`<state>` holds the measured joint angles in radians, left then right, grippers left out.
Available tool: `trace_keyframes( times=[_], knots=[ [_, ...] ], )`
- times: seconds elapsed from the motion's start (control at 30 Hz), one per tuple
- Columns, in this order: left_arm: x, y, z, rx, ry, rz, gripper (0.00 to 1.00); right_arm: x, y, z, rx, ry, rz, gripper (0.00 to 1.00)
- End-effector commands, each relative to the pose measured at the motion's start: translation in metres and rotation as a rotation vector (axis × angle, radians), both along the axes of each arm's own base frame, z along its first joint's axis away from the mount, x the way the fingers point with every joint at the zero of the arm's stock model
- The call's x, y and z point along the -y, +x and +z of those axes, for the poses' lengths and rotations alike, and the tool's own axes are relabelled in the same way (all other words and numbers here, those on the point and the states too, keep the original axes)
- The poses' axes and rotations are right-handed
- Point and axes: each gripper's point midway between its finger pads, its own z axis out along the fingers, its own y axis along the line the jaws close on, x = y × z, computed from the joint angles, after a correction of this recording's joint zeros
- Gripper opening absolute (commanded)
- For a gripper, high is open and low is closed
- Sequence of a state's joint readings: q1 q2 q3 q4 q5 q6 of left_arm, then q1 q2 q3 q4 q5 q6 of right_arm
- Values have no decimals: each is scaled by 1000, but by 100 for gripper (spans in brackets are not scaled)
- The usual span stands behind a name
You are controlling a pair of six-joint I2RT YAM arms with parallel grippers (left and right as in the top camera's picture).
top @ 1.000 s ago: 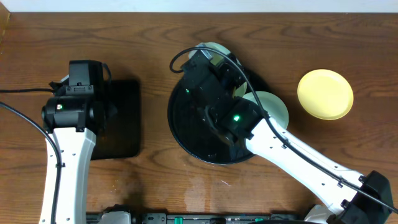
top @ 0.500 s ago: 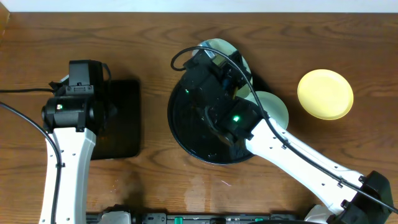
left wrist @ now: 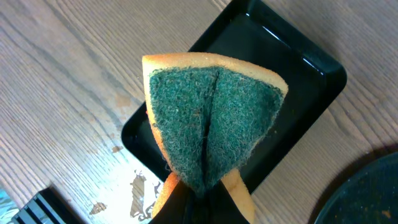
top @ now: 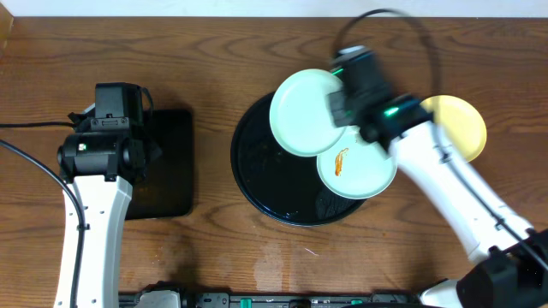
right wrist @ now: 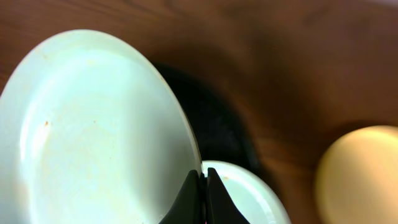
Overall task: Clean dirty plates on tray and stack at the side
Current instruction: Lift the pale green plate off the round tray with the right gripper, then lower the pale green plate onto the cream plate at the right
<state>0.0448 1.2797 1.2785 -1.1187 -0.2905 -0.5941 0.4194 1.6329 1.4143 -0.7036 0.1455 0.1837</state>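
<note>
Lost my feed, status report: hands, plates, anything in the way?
Left hand shut on sponge, over rectangular tray. Right hand shut on mint plate rim, above round tray. Smeared plate on tray's right edge. Nothing blocking.

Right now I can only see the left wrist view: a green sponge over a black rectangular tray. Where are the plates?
Observer: One mint plate is pinched by its rim in the right end effector, over the far edge of the round tray.
Visitor: Is that one dirty?
Observer: The right wrist view shows only a faint orange speck on it.
Visitor: Are any others dirty?
Observer: A second mint plate, with an orange smear, lies at the round tray's right edge.
</note>
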Motion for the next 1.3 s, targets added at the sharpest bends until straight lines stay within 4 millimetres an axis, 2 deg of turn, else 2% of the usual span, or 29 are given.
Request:
trace_keyframes(
  times=[0.0,0.1,0.13,0.33,0.43,0.67,0.77,0.87,0.9,1.0,1.07,1.17,1.27],
  knots=[
    [-3,-2,-4,-17,12,-4,7,3,-7,15,-119,349,71,1],
    [-3,-2,-4,-19,12,-4,8,62,-6,3,-166,326,-43,1],
    [-3,-2,-4,-19,12,-4,8,92,-9,-3,-192,313,-101,1],
    [-3,-2,-4,-19,12,-4,8,209,-31,-26,-250,236,-401,1],
    [-3,-2,-5,-19,12,-4,8,251,-41,-32,-247,240,-514,1],
    [-3,0,-8,-32,11,-4,8,314,-60,-52,-216,219,-734,1],
    [-3,0,-11,-41,10,-4,8,329,-63,-65,-193,213,-798,1],
    [-2,1,-13,-48,8,-5,8,333,-60,-77,-159,211,-803,1],
    [-2,1,-13,-51,8,-5,8,334,-60,-81,-152,210,-803,5],
    [-2,2,-15,-55,7,-5,8,334,-59,-87,-144,221,-818,36],
    [-2,2,-15,-56,7,-5,8,332,-59,-88,-145,231,-811,49],
    [-2,2,-15,-56,7,-5,8,320,-54,-87,-147,288,-765,52],
    [-2,3,-15,-53,8,-6,8,288,-45,-82,-151,406,-609,57]
  ],
)
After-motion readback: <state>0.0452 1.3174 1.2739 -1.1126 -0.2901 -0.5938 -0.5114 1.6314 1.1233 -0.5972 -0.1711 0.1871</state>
